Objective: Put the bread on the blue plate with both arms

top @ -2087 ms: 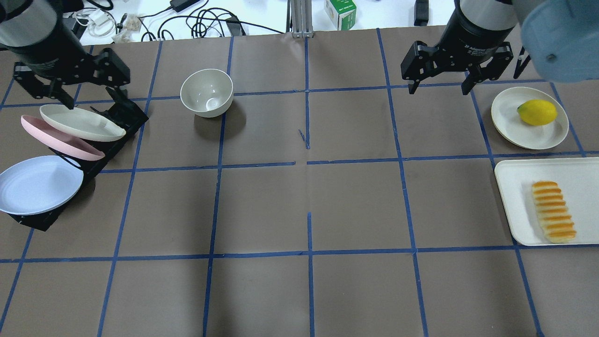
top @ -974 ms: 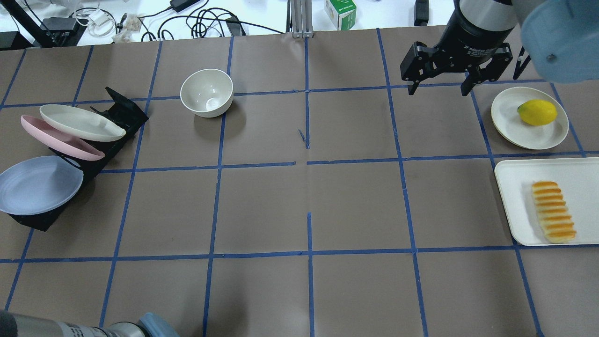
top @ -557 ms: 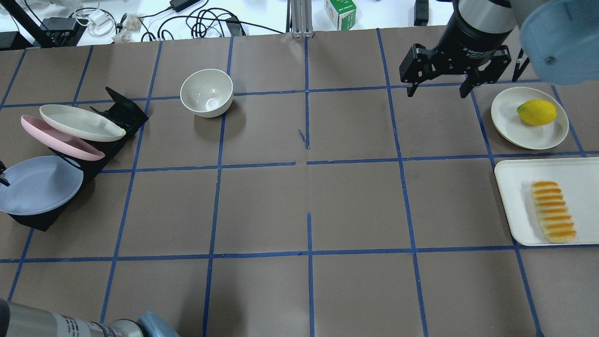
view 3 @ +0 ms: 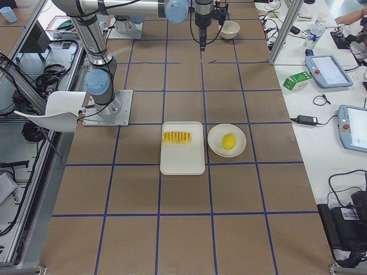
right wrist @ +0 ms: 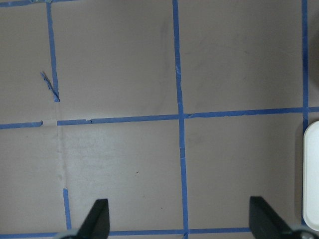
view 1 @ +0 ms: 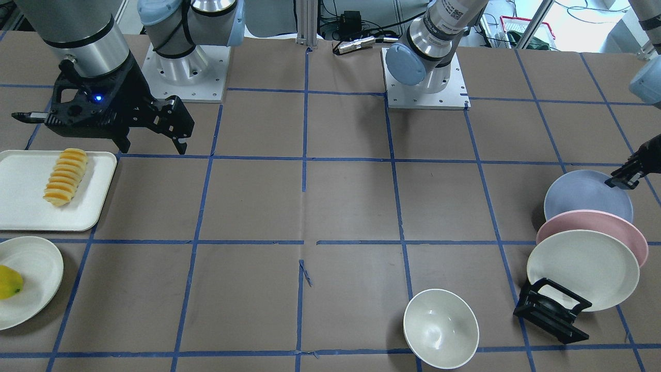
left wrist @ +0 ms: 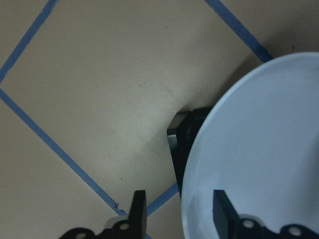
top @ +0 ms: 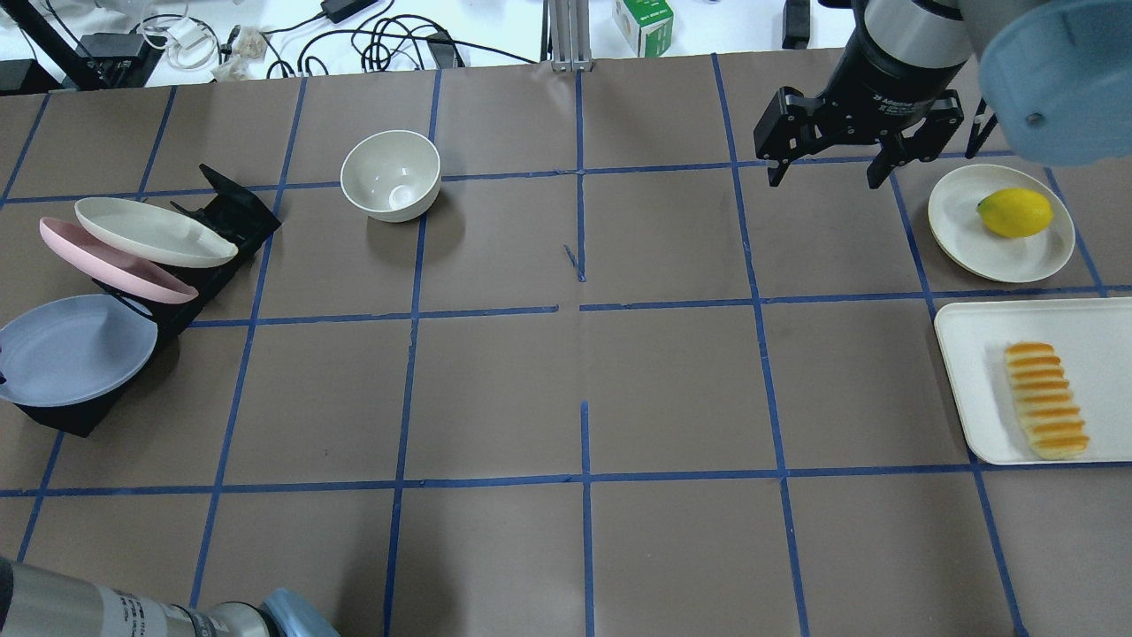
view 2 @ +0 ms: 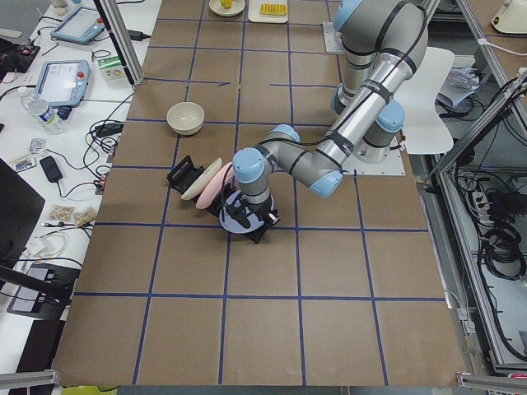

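The elongated ridged bread loaf [top: 1046, 400], orange-yellow on top with pale cream edges, is lying flat on the white rectangular tray [top: 968, 380] at the brown worktop's [top: 584, 380] right end. It is sitting well apart from the round matte pale blue plate [top: 75, 349], which is leaning tilted in the black rack [top: 234, 217] at the left end, next to a pink plate [top: 97, 257] and a cream plate [top: 150, 232]. The left fingers [left wrist: 138, 211] are standing apart, one either side of the blue plate's rim and not closed on it, while the right fingers [right wrist: 97, 219] are hanging wide apart over bare worktop, gripping nothing.
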